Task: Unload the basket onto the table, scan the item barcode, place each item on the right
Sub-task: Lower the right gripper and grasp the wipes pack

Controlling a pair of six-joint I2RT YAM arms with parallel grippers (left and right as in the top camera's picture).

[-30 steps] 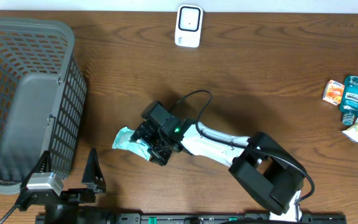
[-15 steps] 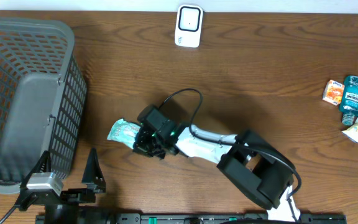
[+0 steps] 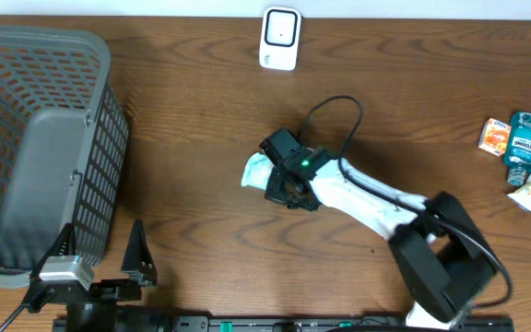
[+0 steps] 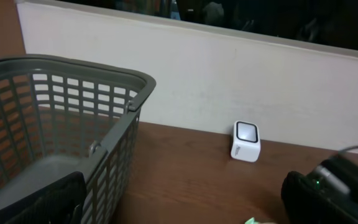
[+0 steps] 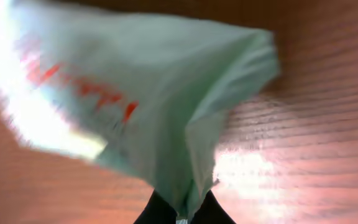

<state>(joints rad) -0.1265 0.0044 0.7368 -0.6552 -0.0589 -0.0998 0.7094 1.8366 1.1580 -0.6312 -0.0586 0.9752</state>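
Fig.: R gripper (image 3: 282, 182) pinching corner of pale-green packet (image 3: 255, 170), mid-tabletop | L gripper (image 3: 100, 254) jaws wide apart, holding nothing, front-left corner by basket (image 3: 53, 55) | scanner (image 3: 280, 39) at far edge, centre

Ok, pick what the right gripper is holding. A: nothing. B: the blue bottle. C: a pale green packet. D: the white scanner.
C: the right gripper is pinched shut on the edge of the pale green packet, as the wrist view shows.
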